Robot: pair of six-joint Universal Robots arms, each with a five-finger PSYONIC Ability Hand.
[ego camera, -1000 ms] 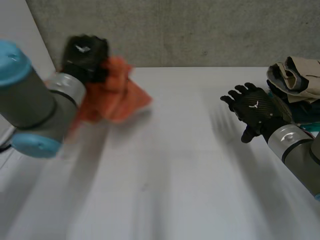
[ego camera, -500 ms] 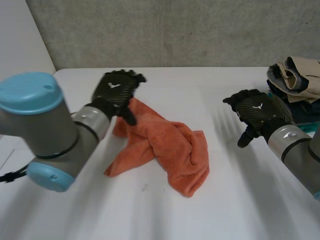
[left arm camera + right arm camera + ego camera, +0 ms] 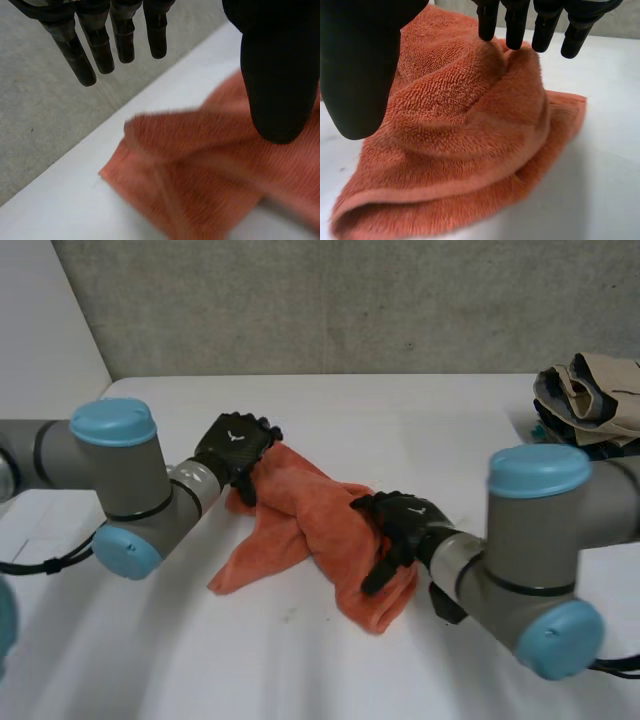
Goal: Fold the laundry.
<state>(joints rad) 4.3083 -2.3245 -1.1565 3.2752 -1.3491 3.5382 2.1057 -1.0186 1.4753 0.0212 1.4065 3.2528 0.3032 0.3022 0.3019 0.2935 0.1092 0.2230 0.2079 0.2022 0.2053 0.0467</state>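
**Head view.** The orange terry-cloth towel (image 3: pixel 320 520) is lying crumpled near the middle of the white table (image 3: pixel 420 410). The left robot hand (image 3: pixel 236 444) is hovering just above the towel's far corner. The right robot hand (image 3: pixel 400 524) is resting on its bunched near end. A pile of beige and dark garments (image 3: pixel 585 390) is sitting at the table's far right edge, well apart. A small white emblem is showing on the back of each robot hand; no writing is legible.

**Left wrist view.** The fingers (image 3: pixel 100 47) are hanging straight, spread away from the thumb (image 3: pixel 277 80) and gripping nothing. A towel corner is lying beneath the thumb.

**Right wrist view.** The fingers (image 3: pixel 516 25) are reaching straight, their tips touching the towel's uppermost fold. The thumb (image 3: pixel 360 70) is standing apart, so nothing is being clamped.

**Handling.** The towel is probably light, soft and limp, sagging wherever it is unsupported, though its thick pile should give good grip. Pinching the hemmed corners looks best, so that the cloth can be spread flat before folding.
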